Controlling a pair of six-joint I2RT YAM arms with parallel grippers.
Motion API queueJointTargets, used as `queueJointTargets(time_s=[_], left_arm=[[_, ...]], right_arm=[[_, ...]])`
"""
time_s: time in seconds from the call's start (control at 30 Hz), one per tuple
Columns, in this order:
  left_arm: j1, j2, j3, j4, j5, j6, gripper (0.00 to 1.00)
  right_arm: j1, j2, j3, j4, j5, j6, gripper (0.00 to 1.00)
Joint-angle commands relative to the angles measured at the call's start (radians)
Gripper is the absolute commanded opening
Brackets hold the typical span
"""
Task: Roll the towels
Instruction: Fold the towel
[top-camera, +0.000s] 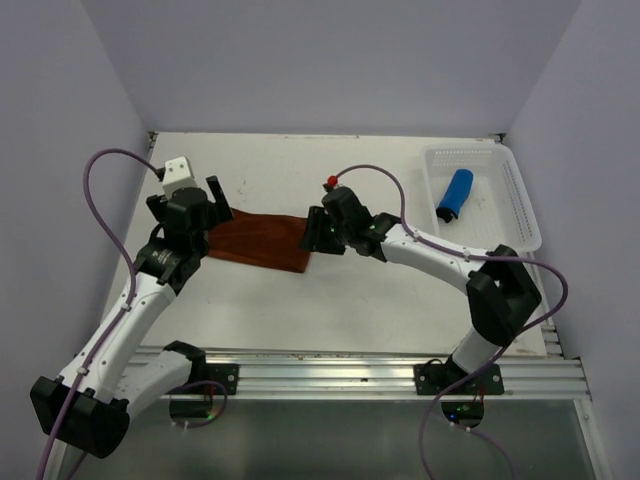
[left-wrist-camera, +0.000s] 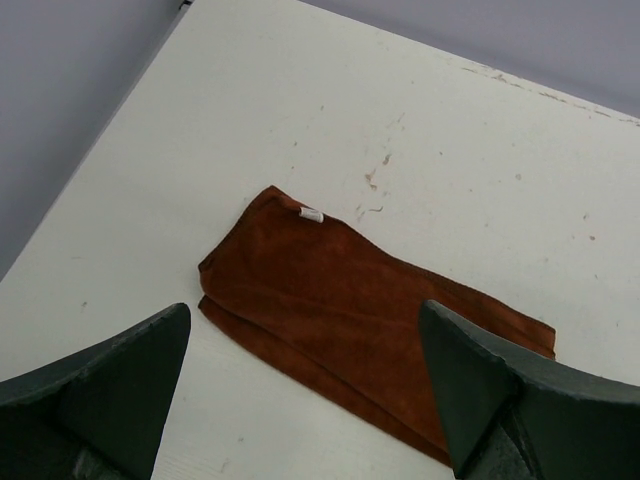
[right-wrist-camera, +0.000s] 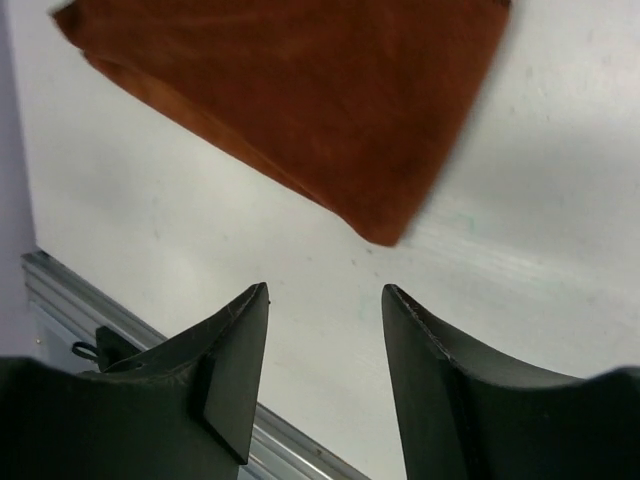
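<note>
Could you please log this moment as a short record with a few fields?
brown towel: folded flat, mid-table, unrolled
blue towel: rolled, lying in the basket
left gripper: open, above the brown towel's left end
right gripper: jaws apart and empty, near the towel's right corner
remaining: roll the brown towel

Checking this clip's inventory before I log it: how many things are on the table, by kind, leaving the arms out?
Towels: 2, a rust-brown towel lying flat mid-table and a blue towel already rolled.
Baskets: 1, the white mesh basket at the far right, with the blue towel inside it.
Total: 3
</note>
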Motion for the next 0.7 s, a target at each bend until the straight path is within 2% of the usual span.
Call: queueJointTargets(time_s=[0.0, 0.07, 0.27, 0.6, 0.67], left_arm=[[-0.005, 0.017, -0.007, 0.065, 0.064, 0.024, 0.99], [-0.005, 0.022, -0.008, 0.064, 0.078, 0.024, 1.00], [-0.005, 0.034, -0.013, 0.062, 0.107, 0.021, 0.99], [-0.005, 0.043, -0.015, 0.068, 0.127, 0.026, 0.99], [-0.005, 0.046, -0.013, 0.071, 0.138, 0.027, 0.99]], right_arm=[[-0.005, 0.029, -0.036, 0.023, -0.061, 0.090, 0.54], [-0.005, 0.044, -0.038, 0.036, -0.069, 0.107, 0.58], [-0.009, 0.122, -0.041, 0.065, -0.060, 0.145, 0.59], [-0.011, 0.273, -0.003, 0.106, -0.064, 0.196, 0.59], [-0.012, 0.291, -0.002, 0.117, -0.066, 0.200, 0.55]])
